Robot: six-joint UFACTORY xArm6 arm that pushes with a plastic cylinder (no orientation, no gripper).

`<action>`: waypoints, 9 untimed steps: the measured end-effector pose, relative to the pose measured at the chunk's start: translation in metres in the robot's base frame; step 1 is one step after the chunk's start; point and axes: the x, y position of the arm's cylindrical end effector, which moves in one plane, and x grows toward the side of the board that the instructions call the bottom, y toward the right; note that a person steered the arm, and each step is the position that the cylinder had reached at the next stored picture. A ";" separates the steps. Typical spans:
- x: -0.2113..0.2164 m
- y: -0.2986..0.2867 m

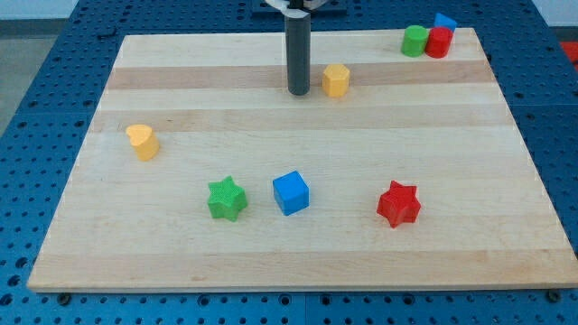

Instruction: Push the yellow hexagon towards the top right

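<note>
The yellow hexagon (pixel 336 79) stands on the wooden board (pixel 298 262) near the view's top, a little right of centre. My tip (pixel 299 92) rests on the board just left of the hexagon, with a small gap between them. The dark rod rises straight up from it to the view's top edge.
A yellow heart block (pixel 143 141) sits at the left. A green star (pixel 226 198), a blue cube (pixel 291 192) and a red star (pixel 398 203) lie in a row lower down. At the top right corner are a green block (pixel 414 41), a red block (pixel 439 41) and a blue block (pixel 445 21) clustered together.
</note>
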 end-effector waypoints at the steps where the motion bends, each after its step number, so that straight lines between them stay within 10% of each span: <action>1: -0.002 0.024; 9: -0.017 0.192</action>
